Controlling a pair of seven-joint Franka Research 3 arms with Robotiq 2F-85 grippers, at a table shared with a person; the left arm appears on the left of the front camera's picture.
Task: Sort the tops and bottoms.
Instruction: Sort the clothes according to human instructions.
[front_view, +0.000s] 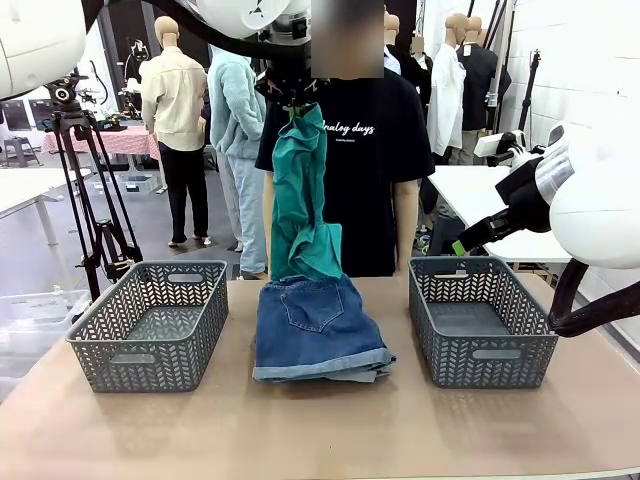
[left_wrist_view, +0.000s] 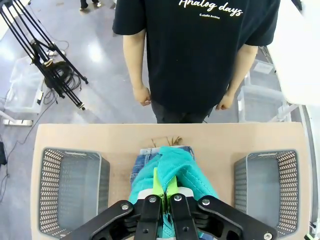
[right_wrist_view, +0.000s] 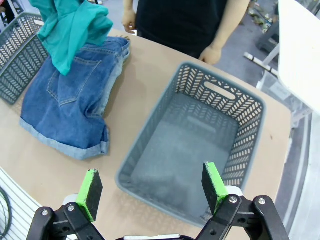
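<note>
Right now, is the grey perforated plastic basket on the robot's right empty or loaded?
Empty: the grey perforated plastic basket shows a bare floor, with no garment inside.

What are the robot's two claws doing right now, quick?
Left gripper: closed, holding the teal-green top.
Right gripper: open, holding nothing, above the grey basket.

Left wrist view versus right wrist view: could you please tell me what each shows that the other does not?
Left wrist view adds: the black left gripper shut on the teal-green soft top, and a black tripod on the floor. Right wrist view adds: the open right gripper facing the grey lattice plastic basket, and the dark blue denim shorts' back pocket. Shared: top, shorts, basket.
</note>
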